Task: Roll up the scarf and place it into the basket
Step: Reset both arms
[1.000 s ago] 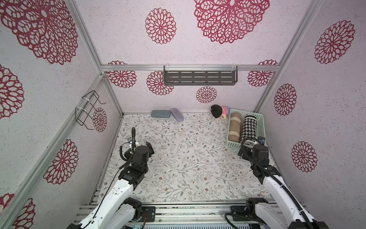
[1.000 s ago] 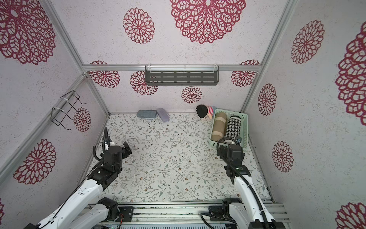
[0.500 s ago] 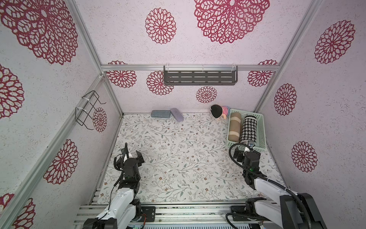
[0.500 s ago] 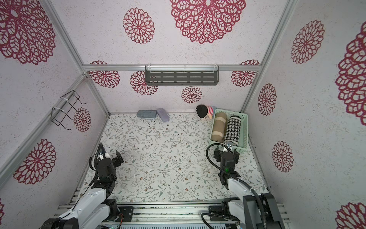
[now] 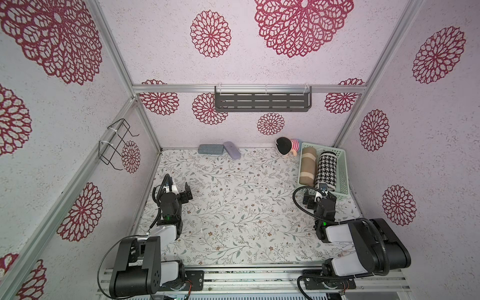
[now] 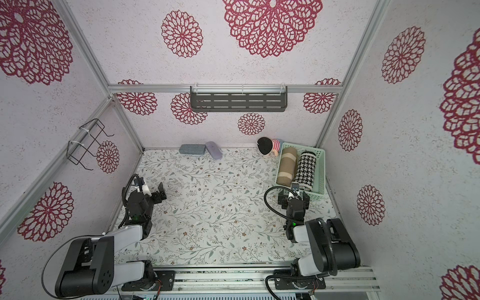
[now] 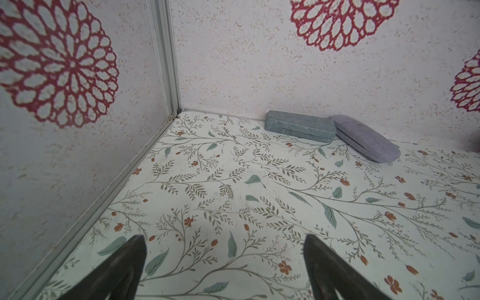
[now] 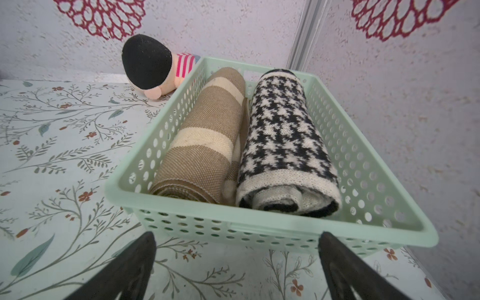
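Two rolled scarves in the basket [image 5: 343, 174], at the right of the frame in both top views, close against the right wall of the booth and near the back corner. On the basket's left side, a tan striped scarf [image 5: 307, 166]; on its right, a houndstooth scarf [image 5: 326, 168] in black and white. Both lying lengthwise, side by side and touching, rolled ends toward the arms. From the right wrist, a closer look: the houndstooth spiral end up against the near wall, the tan roll's end next to it.

Right gripper [image 5: 320, 197] just in front of the basket's near short wall, lower right of the frame, jaws spread wide and holding nothing. Probably not touching the basket; hard to judge from above, with the wrist camera in the way. Left gripper [image 5: 179, 189] left of centre, low over the floral tabletop [image 5: 246, 207], likewise spread wide and empty; in the left wrist view, only bare table between the two dark fingers [image 7: 119, 267].

Along the back wall, upper middle of the frame: a grey-blue case [image 5: 210, 148] and a lilac case [image 5: 232, 153], touching end to end. Further right, a small doll [image 5: 285, 146] with black hair and a striped top, lying just beside the basket's far left corner. Higher up, a dark grey slotted shelf [image 5: 262, 102] on the back wall and a black wire rack [image 5: 115, 145] on the left wall.
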### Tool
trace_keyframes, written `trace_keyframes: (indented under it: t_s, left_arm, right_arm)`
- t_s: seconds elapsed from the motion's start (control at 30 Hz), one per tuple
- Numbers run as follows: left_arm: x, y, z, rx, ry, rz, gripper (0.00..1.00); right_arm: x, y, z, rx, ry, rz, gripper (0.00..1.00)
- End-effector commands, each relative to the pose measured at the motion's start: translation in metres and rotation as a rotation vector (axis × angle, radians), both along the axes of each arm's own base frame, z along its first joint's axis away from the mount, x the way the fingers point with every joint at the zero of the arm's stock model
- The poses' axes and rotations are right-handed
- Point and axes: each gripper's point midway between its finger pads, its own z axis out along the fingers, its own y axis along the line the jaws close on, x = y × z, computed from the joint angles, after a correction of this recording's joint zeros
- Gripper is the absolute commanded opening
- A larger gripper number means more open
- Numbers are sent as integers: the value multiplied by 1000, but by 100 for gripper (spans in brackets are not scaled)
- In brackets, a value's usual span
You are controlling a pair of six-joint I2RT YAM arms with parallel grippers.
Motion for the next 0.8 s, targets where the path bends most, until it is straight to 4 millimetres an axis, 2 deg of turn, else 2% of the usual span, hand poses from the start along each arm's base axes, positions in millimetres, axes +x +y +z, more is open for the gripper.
trace_keyframes:
  t_s: [0.0, 0.07, 0.1, 0.2, 0.23, 0.77]
  left_arm:
    - [5, 2, -3, 21, -43, -43, 97]
    - [12, 7, -16, 13, -71, -37, 97]
    - [18, 8, -12, 15, -104, -47, 98]
    - [28, 22, -25, -53, 46, -9, 97]
    - [34, 24, -27, -48, 44, -1, 97]
    - [32, 19, -25, -12, 46, 13, 97]
  right_arm:
    - [8, -21, 19, 62, -123, -63, 99]
    - [10, -26, 16, 83, -93, -89, 99]
    - [9, -27, 18, 72, -107, -95, 99]
    - [9, -26, 17, 69, -97, -93, 99]
    - [9, -26, 17, 71, -96, -93, 99]
    - [10, -26, 17, 73, -96, -86, 99]
